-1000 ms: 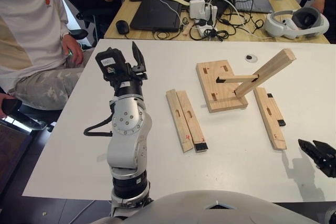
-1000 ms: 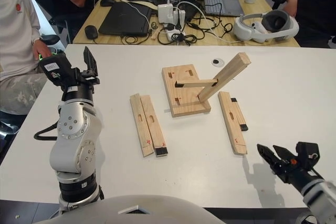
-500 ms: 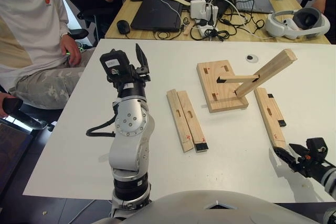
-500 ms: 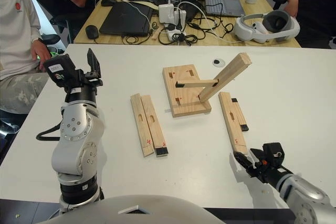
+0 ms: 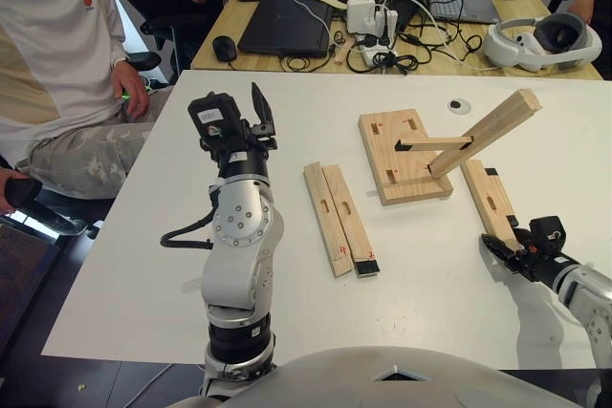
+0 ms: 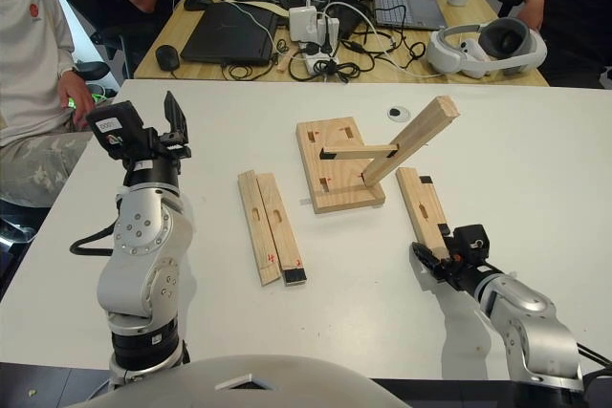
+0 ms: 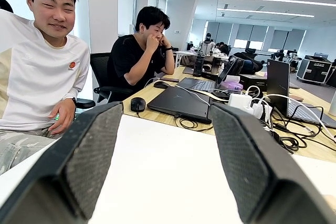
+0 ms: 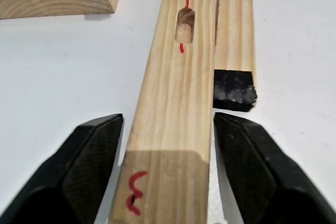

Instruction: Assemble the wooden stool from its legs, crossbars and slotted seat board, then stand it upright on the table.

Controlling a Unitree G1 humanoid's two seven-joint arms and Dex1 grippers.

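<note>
The seat board (image 5: 402, 155) lies flat on the desk (image 5: 143, 265), right of centre. A tilted leg (image 5: 483, 131) rises from it toward the upper right of the frame, with a crossbar (image 5: 432, 144) joined to its side above the board. Left of the board, two legs (image 5: 325, 220) lie side by side, touching. Right of the board lies another leg (image 5: 488, 203), with a shorter bar (image 5: 505, 203) just beside it on its right. The right tool (image 5: 504, 250) sits at the near end of that leg, lower right, one finger on each side of the wood. The left tool (image 5: 247, 112) stands raised at centre left, well apart from the parts. A small disc (image 5: 460, 106) lies behind the board.
</note>
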